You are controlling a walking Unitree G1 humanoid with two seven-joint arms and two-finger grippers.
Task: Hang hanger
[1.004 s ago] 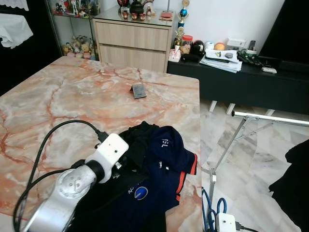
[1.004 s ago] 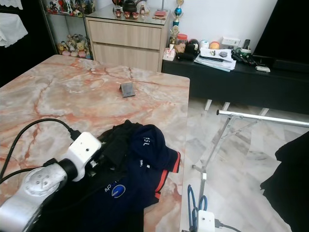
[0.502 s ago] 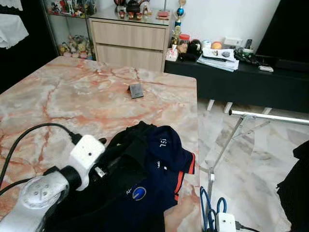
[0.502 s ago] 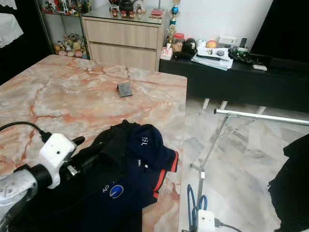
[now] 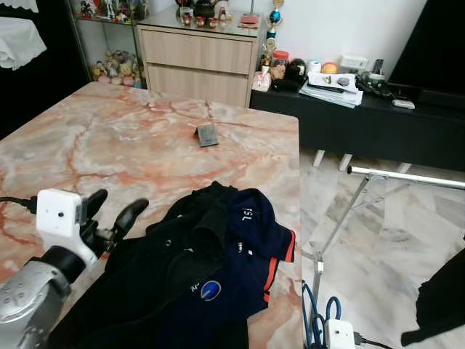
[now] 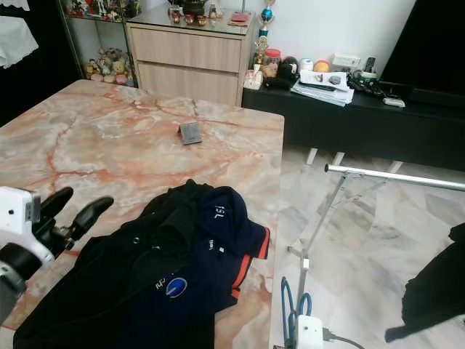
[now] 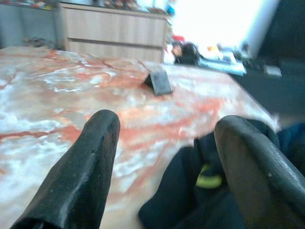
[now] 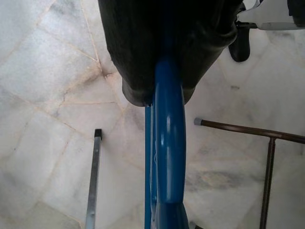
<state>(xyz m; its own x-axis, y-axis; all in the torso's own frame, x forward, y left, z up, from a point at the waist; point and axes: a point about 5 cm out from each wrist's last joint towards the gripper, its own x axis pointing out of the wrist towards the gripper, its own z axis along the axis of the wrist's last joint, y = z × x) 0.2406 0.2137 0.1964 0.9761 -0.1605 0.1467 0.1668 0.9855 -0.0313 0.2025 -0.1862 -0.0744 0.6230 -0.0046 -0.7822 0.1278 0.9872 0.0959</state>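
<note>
Two hands: left hand [image 5: 109, 211] fingers spread wide, empty, above marble worktop [image 5: 131, 145] beside dark shirt [image 5: 196, 276]; right hand [image 8: 167, 71] clamped on blue hanger [image 8: 169, 157] over floor

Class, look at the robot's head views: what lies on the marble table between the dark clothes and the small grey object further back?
Nothing: between the dark clothes and the small grey object, the marble table is bare, as both eye views show.
</note>
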